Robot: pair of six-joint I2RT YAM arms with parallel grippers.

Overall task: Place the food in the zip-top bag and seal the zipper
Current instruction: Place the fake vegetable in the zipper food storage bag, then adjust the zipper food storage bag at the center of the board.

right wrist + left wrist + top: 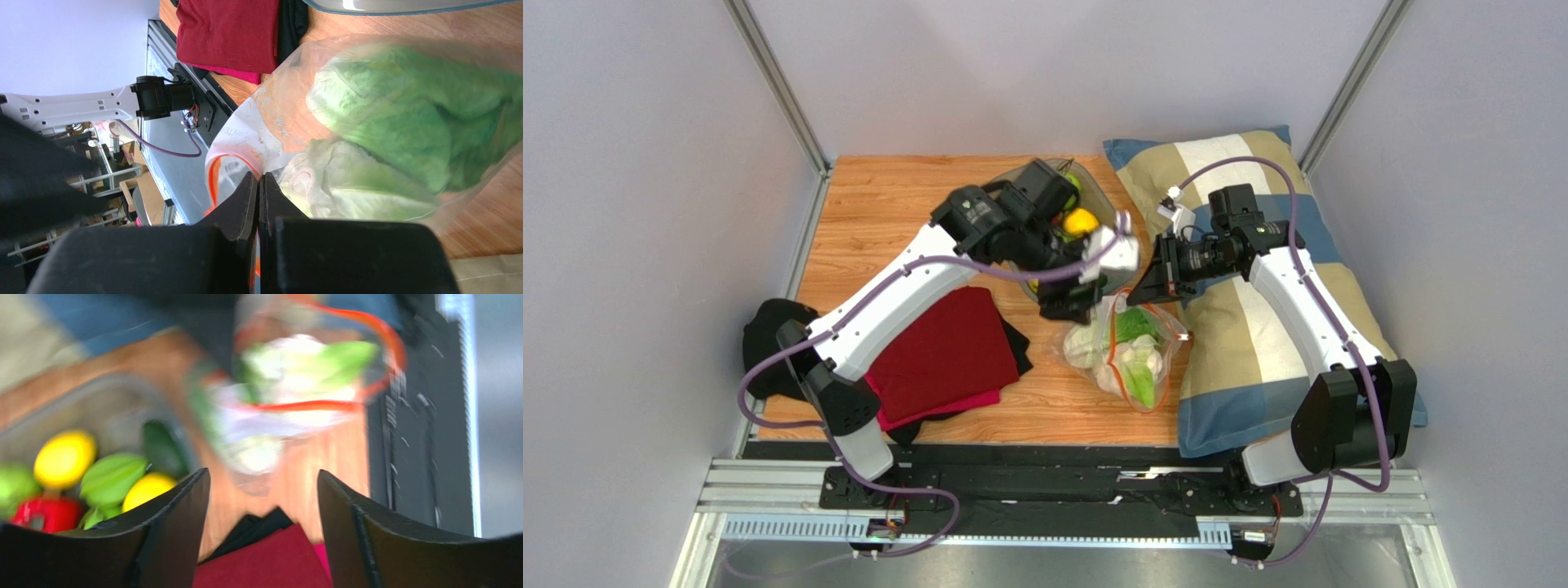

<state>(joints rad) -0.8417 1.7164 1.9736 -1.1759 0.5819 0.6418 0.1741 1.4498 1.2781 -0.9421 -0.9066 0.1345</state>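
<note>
Clear zip-top bag [1124, 355] holds cabbage [1133, 326], cauliflower [1086, 344]; we see yellow fruit [1080, 222] outside, zipper [294, 406] unsealed, right gripper [259, 184] pinching the bag, left gripper [263, 475] spread, empty.

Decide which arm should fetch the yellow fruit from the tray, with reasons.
Left. The left gripper is open, empty and close to the tray with the yellow fruit; the right gripper is shut on the bag's mouth.

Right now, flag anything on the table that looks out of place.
The zip-top bag is unsealed: its zipper bows open in a loop, one edge pinched by the right gripper. A yellow fruit sits in the tray, not bagged.
</note>
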